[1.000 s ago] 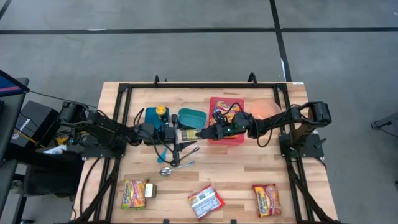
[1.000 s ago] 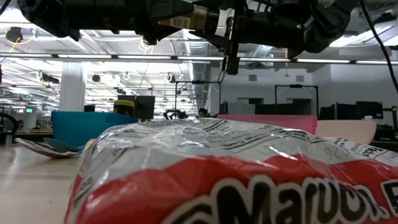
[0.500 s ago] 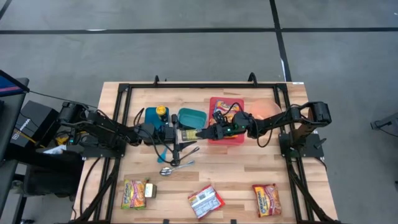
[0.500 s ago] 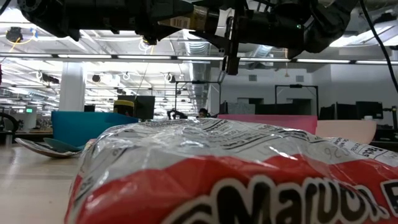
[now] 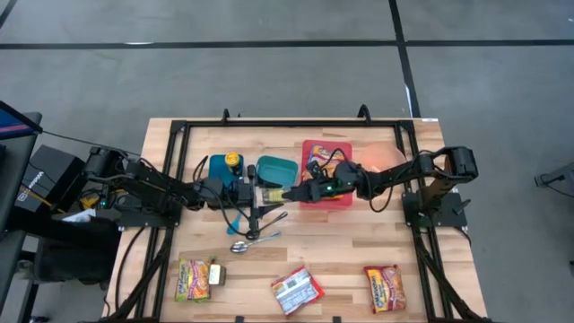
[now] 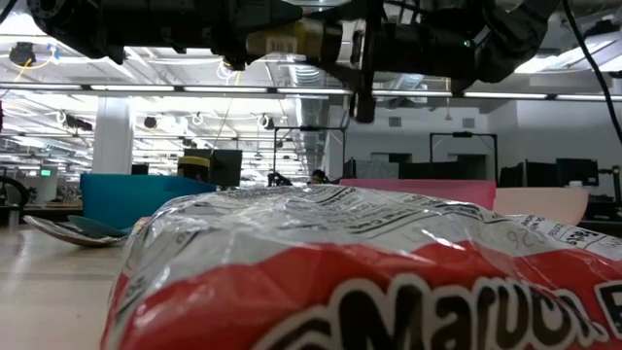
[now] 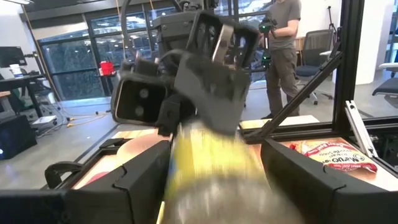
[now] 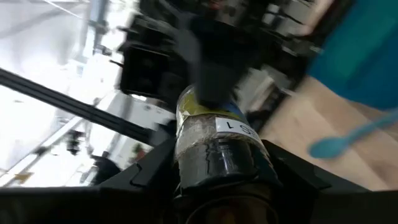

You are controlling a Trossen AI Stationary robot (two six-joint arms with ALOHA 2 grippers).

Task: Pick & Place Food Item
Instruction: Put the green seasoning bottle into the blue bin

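Note:
A small jar (image 5: 273,192), with a yellow end, a white label and a dark end, hangs level above the middle of the table between my two grippers. My left gripper (image 5: 258,191) comes from the table's left and is shut on its yellow end. My right gripper (image 5: 289,192) comes from the right and is shut on its dark end. In the low view the jar (image 6: 290,41) shows high up between both arms. Three noodle packets (image 5: 195,278) (image 5: 297,291) (image 5: 385,287) lie flat along the near edge. My left gripper pinches the jar's yellow end (image 7: 211,168) between its two fingers (image 7: 144,182), which reach in level from the table's left, along the jar. The jar is lifted clear of the table and lies level. My right gripper pinches the jar's dark end (image 8: 221,163) between its two fingers (image 8: 281,169), coming level from the table's right, along the jar. The labelled middle (image 8: 231,127) and the yellow end stick out past the fingertips toward the other gripper.
A blue bin (image 5: 221,169), a teal bowl (image 5: 277,168), a red tray (image 5: 330,167) and a pink plate (image 5: 384,158) stand at the back. Spoons (image 5: 252,239) lie below the grippers. A black frame (image 5: 170,179) rims the table. A packet (image 6: 369,282) fills the low view.
Both arms have kept their places. In the low view the jar between them has tipped a little, and more of its yellow end and label shows than before.

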